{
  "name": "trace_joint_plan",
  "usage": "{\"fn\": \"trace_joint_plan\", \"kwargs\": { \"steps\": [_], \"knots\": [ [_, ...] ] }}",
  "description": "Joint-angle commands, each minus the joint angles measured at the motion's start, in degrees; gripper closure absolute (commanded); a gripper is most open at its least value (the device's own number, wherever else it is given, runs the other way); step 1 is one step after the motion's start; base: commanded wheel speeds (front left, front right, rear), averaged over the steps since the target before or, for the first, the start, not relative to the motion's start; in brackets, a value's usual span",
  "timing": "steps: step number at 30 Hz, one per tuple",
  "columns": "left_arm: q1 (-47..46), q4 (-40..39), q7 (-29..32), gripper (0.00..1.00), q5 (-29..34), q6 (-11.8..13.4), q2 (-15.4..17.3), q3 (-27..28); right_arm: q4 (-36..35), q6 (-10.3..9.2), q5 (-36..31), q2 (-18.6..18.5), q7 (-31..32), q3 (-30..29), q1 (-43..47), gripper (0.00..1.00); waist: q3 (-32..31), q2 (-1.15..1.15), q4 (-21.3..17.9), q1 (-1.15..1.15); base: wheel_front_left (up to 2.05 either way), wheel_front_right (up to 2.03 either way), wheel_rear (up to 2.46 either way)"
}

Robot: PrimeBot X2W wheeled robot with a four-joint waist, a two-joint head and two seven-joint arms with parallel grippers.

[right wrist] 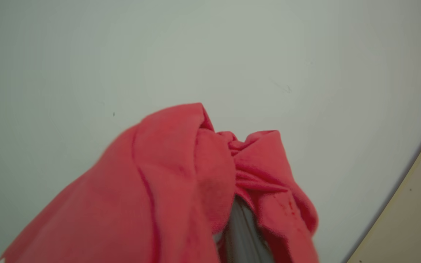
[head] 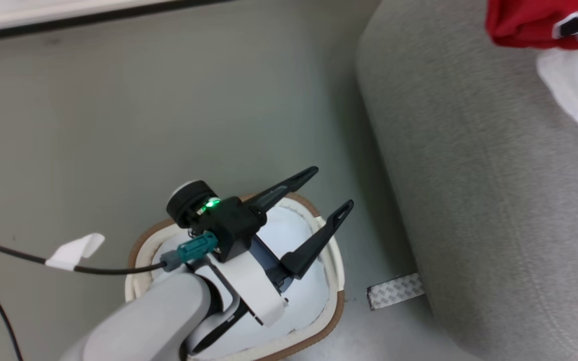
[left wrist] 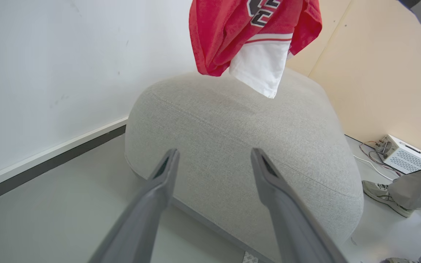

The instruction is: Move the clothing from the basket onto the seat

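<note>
Red jersey (left wrist: 228, 33) hangs bunched from the right claw (right wrist: 239, 237), whose fingers are pinched shut on a fold of it, with cloth wrapped over them. In the left wrist view it dangles at 12 o'clock above the grey seat (left wrist: 232, 138); I cannot tell whether the low corner of its white panel touches the top. The left claw (head: 333, 187) hovers wide open and empty over the basket (head: 336, 301) at 6 o'clock in the head view. The risk, as I judge it, is that cloth draped round the fingers snags on release and lifts off with the arm, or that a drop too near the rounded edge slides to the floor (left wrist: 49, 219). A person's shoe (left wrist: 382, 195) stands beside the seat at 4 o'clock, with a pale box (left wrist: 402, 155) and wires behind it. Nothing lies between jersey and seat.
</note>
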Motion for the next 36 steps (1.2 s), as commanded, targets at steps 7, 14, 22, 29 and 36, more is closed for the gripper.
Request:
{"fn": "trace_joint_plan", "kwargs": {
  "steps": [7,14,22,29,36],
  "knots": [
    [-2.8,-1.1,0.1,0.0,1.0,-0.4,1.1,0.7,10.2,-0.12,0.1,-5.7,-1.7,-5.7,-4.8,1.0,7.0,0.0,5.6,-0.02,0.0,0.0,0.0],
    [-3.7,-0.9,-0.4,0.0,1.1,-0.5,1.5,0.9,24.0,-0.12,-0.9,-7.4,-1.5,-5.4,-4.5,1.0,9.5,0.0,7.5,-0.02,0.0,0.0,0.0],
    [-4.6,-0.4,-0.7,0.0,1.1,-0.6,1.9,1.1,36.5,-0.12,-1.5,-5.7,1.4,-3.0,-2.8,1.0,10.4,0.0,7.9,-0.02,0.0,0.0,0.0],
    [-4.0,0.4,-1.2,0.0,0.5,-0.2,1.8,1.1,42.1,-0.12,1.3,-5.2,7.3,0.4,-2.4,1.0,9.1,0.0,7.8,-0.02,0.0,0.0,0.0],
    [-2.9,1.7,-2.3,0.0,-0.3,0.2,1.6,1.2,42.9,-0.12,2.6,-5.6,8.2,2.8,-1.1,0.0,5.8,0.0,7.4,-0.02,0.0,0.0,0.0]
  ]
}}
